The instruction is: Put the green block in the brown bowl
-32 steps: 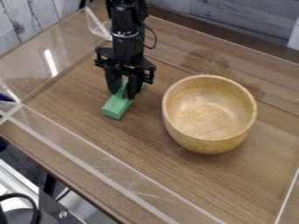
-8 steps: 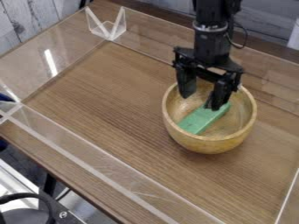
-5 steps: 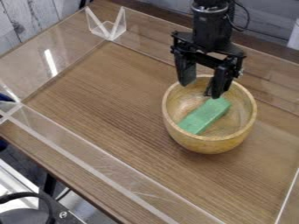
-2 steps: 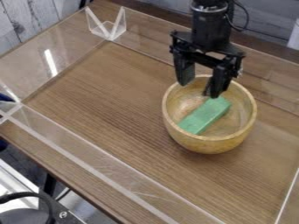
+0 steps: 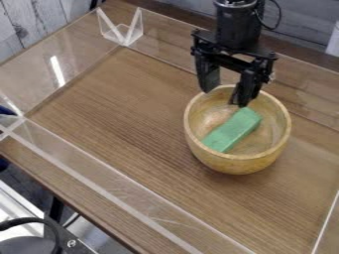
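While a dark curved fixture [image 5: 40, 226] is shown cut off at the lower left corner of the frame, no part in the task seems to be played by it, and the same can be judged of the pale angular piece [image 5: 122, 38] by which the upper left of the counter [image 5: 99, 139] is marked. Right of the middle, the brown bowl [image 5: 195, 145] is seen standing upright, its thick rim fully round. Above its upper part the claw [image 5: 227, 87] is held, reached down from the top of the frame; its two fingers are spread wide apart, and nothing is gripped between them. Whether the rim is brushed by either finger cannot be told from this view. Inside the bowl, the green block [image 5: 232, 132] is found lying aslant, its upper end pointed towards the right, its whole length enclosed by the wooden wall. From these things the main demand of the task, the block placed in the bowl and let go, can be judged as met. All that appears to be left is the withdrawal of the arm [image 5: 228, 22], for which a straight lift would be advised, so that the rim is not caught and the bowl is not dragged
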Tool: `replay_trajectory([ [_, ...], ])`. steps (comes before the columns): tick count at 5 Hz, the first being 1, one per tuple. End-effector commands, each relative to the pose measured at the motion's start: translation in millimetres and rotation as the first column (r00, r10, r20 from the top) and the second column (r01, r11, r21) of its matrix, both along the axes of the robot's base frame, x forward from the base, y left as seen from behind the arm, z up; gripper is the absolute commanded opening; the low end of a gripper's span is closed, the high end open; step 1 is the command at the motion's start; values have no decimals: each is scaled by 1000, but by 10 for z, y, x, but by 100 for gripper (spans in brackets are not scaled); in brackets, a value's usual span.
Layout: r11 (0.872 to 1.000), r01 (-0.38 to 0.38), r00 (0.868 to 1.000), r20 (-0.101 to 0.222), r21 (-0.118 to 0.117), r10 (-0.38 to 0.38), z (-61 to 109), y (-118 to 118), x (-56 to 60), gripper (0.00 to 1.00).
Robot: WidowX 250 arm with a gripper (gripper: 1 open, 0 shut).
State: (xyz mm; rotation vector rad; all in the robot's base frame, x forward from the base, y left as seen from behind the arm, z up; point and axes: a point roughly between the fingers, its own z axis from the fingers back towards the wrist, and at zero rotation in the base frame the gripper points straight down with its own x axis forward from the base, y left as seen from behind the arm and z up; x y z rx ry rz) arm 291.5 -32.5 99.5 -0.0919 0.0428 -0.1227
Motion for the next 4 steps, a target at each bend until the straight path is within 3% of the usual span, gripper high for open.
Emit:
replay_trajectory([
  [1,1000,-2,994,105,-3,2,305,28,88,100],
  [4,1000,4,993,118,4,-4,326,54,87,100],
])
